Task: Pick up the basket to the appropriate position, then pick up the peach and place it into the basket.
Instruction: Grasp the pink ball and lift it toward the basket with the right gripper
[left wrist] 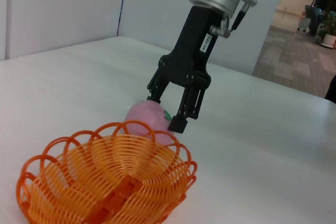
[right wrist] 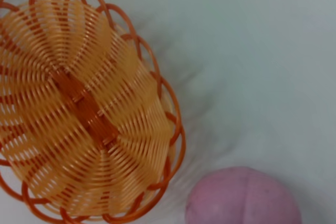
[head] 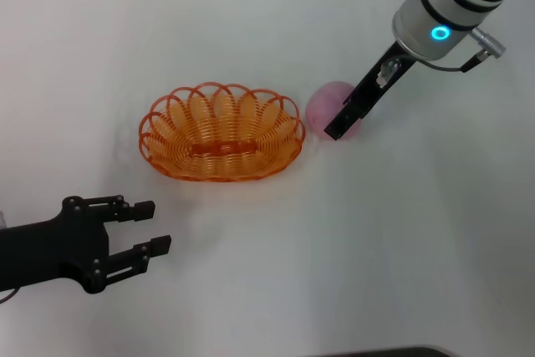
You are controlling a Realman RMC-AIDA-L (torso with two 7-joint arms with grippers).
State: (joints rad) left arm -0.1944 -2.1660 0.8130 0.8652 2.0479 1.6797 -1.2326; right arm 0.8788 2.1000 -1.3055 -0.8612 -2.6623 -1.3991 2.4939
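The orange basket [head: 159, 135] sits empty on the white table, in the middle of the head view. It also shows in the left wrist view [left wrist: 68, 142] and the right wrist view [right wrist: 173, 129]. The pink peach [head: 320, 104] lies on the table close beside the basket's right end; it also shows in the left wrist view [left wrist: 143, 116] and the right wrist view [right wrist: 244, 198]. My right gripper [head: 338, 127] is open and lowered over the peach, its fingers [left wrist: 178, 121] apart around it. My left gripper [head: 155, 225] is open and empty, near the front left, apart from the basket.
The white table [head: 401, 248] spreads all around. A wall and an open doorway [left wrist: 304, 30] show beyond the table's far side in the left wrist view.
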